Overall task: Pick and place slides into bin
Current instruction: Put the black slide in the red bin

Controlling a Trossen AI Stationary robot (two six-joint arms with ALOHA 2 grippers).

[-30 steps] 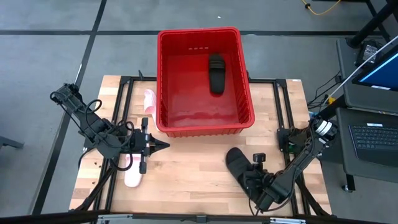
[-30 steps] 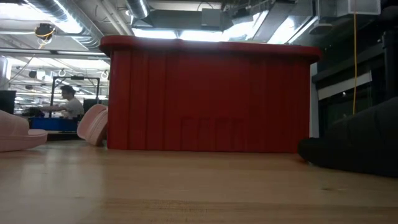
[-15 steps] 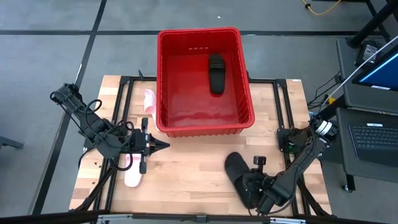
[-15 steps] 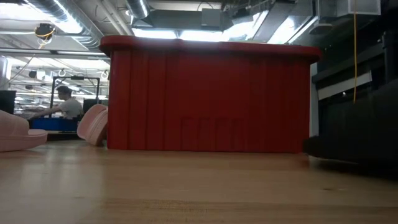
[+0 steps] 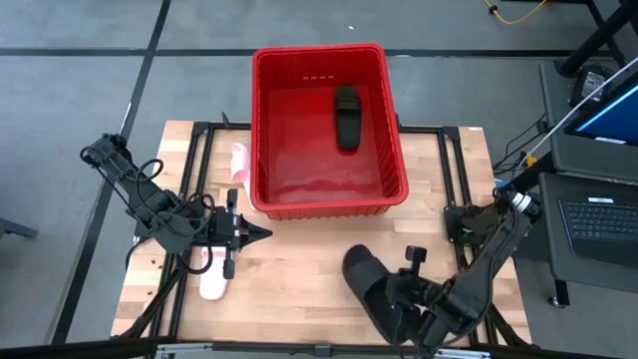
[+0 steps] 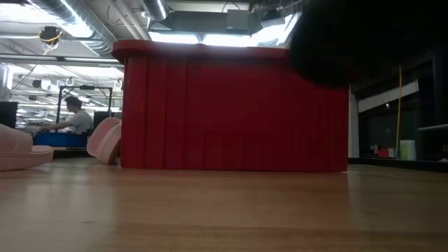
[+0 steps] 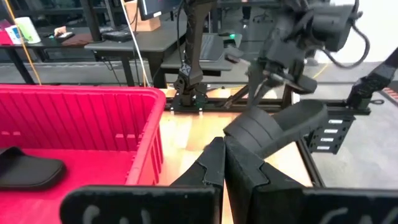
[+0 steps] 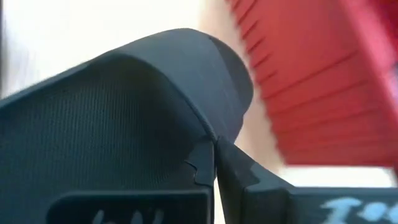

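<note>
We see the right gripper (image 5: 404, 297) pinching a black slide (image 5: 371, 290) near the front edge of the table (image 5: 299, 289), and in the right wrist view its two fingers (image 8: 233, 171) look pressed together over the sandal's wide strap (image 8: 124, 118), which is the easiest part to get a firm hold on. The left wrist view shows that sandal hanging tilted and clear of the wood, and in the low view a dark mass sits high against the red wall with bare table beneath it, so we judge it is lifted to pass over the rim of the bin (image 5: 324, 206). The bin stands at the far middle of the table, its near wall between the held slide and the open interior, where another black slide (image 5: 346, 117) already lies toward the far right. The left gripper (image 5: 257, 232) waits on the left side near the bin's front left corner, fingers drawn to a closed point and holding nothing, probably to stay out of the right arm's path. Partly under that arm lies a pink slide (image 5: 211, 277) flat on the wood, and a second pink slide (image 5: 239, 160) rests beside the bin's left wall, seemingly tipped up. We reckon half the job remains.
</note>
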